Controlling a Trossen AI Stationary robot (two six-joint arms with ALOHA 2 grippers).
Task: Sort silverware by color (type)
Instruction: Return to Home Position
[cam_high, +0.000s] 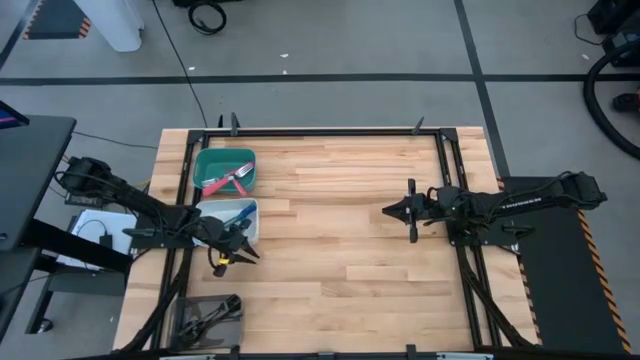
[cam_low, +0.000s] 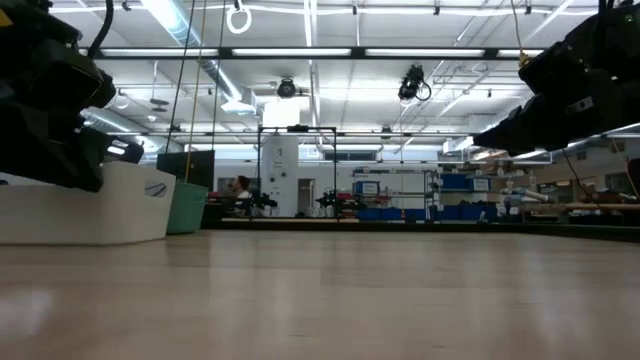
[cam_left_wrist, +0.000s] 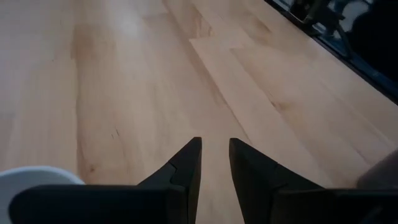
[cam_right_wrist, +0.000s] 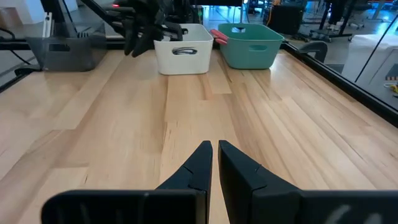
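Much room: left tool (cam_left_wrist: 215, 142) — right tool (cam_right_wrist: 215, 144)

Sorted along the left edge. In the green bin (cam_high: 225, 153), farthest: red-handled pieces (cam_high: 232, 181), lying crossed. In the white bin (cam_high: 215, 204), just nearer: blue-handled pieces (cam_high: 241, 214). In the grey bin (cam_high: 190, 305), near corner: dark grey pieces (cam_high: 208, 318), heaped.

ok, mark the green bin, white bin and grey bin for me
green bin (cam_right_wrist: 249, 55): right wrist view, front wall.
white bin (cam_right_wrist: 183, 65): right wrist view, front wall below the handle slot.
grey bin (cam_right_wrist: 65, 56): right wrist view, facing wall.
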